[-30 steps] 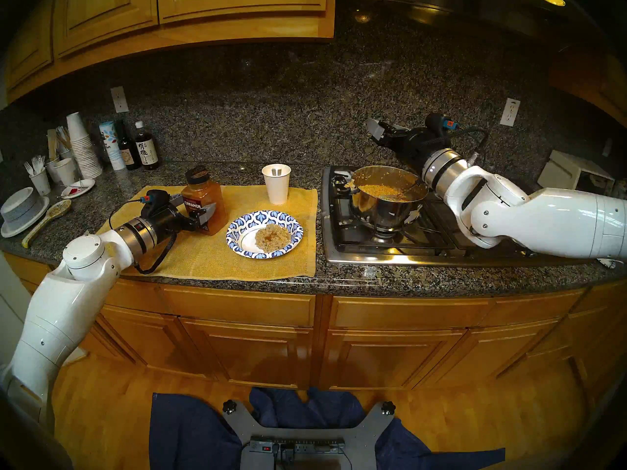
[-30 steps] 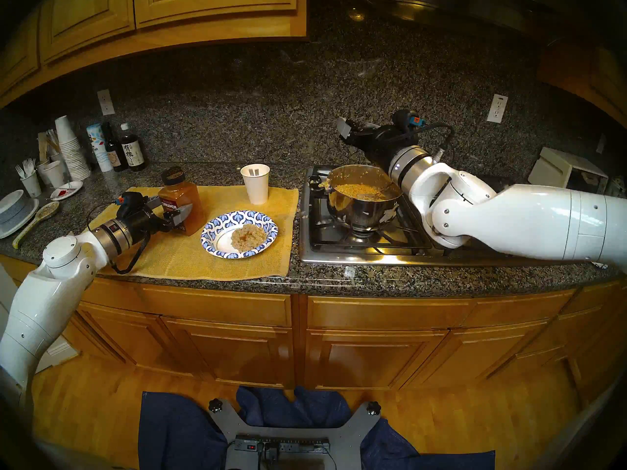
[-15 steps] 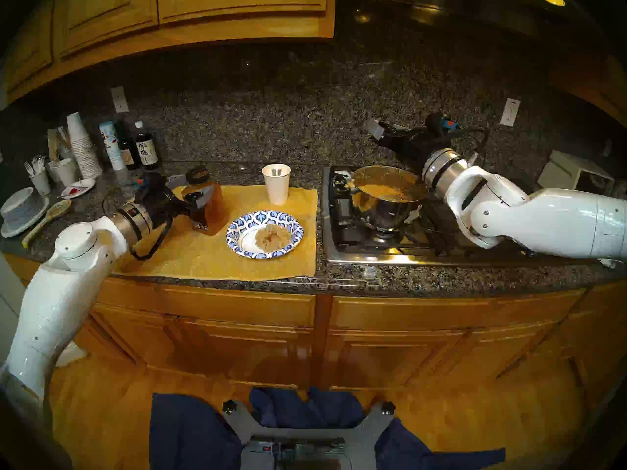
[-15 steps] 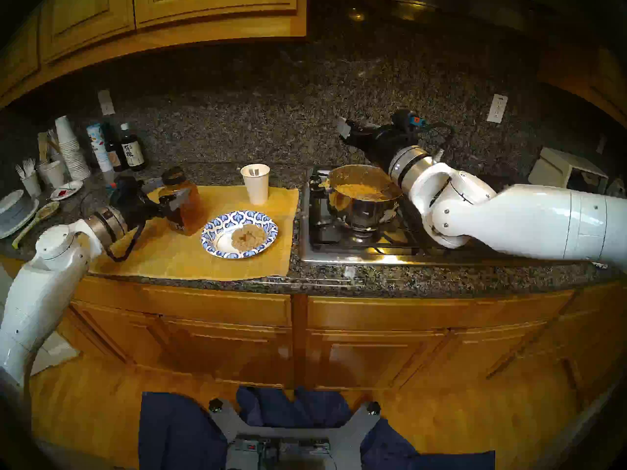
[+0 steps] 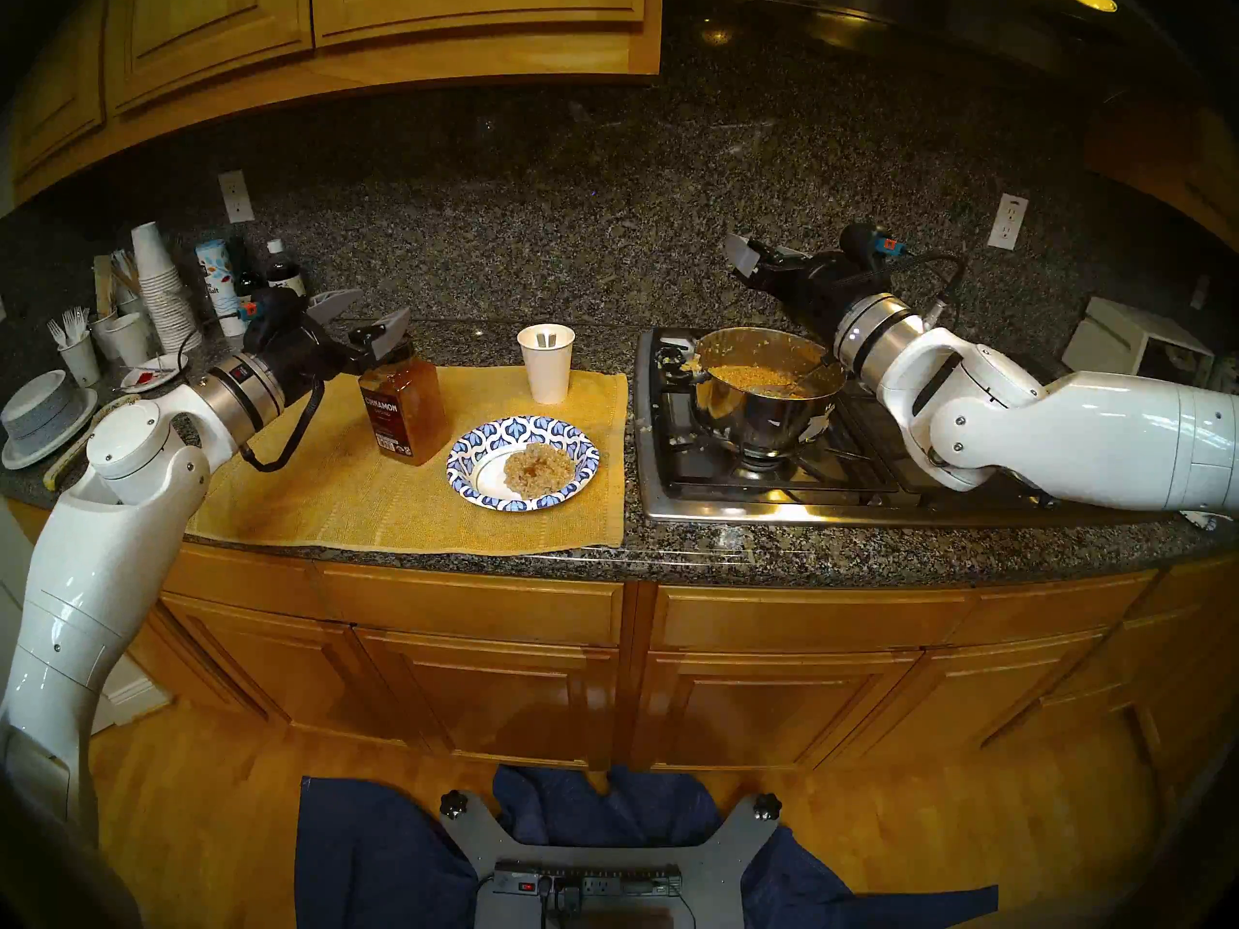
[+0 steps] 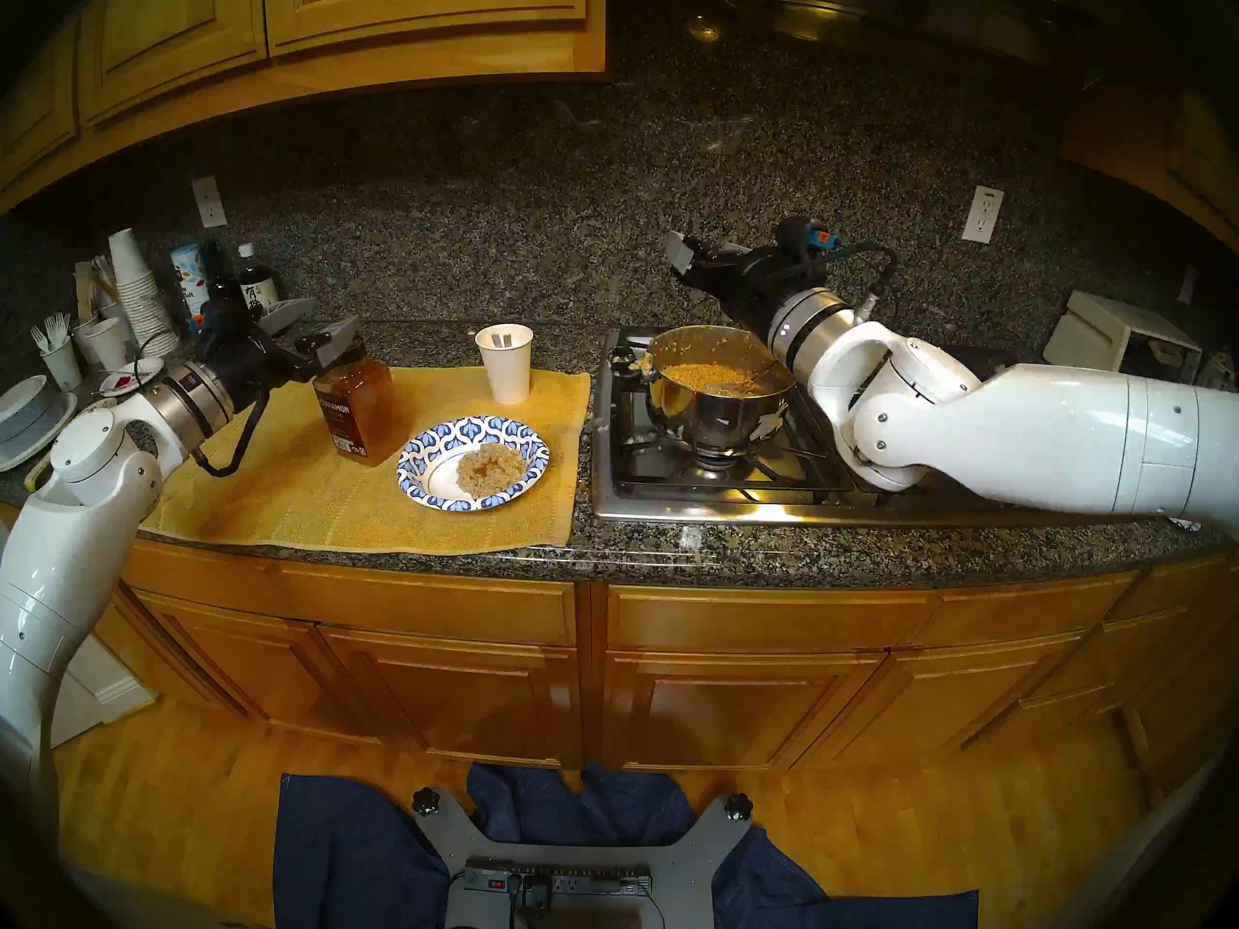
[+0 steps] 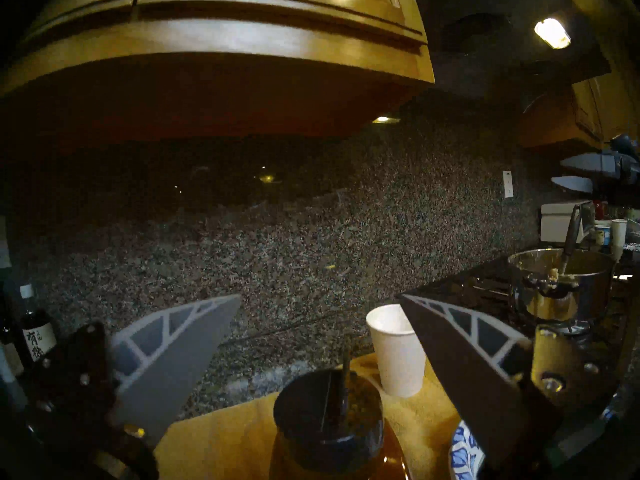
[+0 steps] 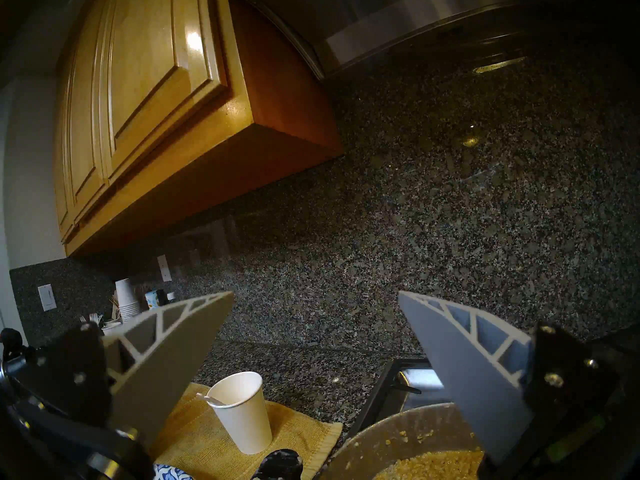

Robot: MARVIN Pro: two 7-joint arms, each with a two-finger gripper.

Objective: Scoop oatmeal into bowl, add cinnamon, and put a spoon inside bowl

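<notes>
While upright on the mat, the cinnamon points its cap up.

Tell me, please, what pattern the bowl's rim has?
A blue-and-white leaf pattern runs round the bowl rim, clearest in the head stereo left view.

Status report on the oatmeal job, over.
Both end effectors open and empty: left, right. Cinnamon upright on mat; oatmeal in bowl. Spoon in paper cup; nothing blocking.
</notes>
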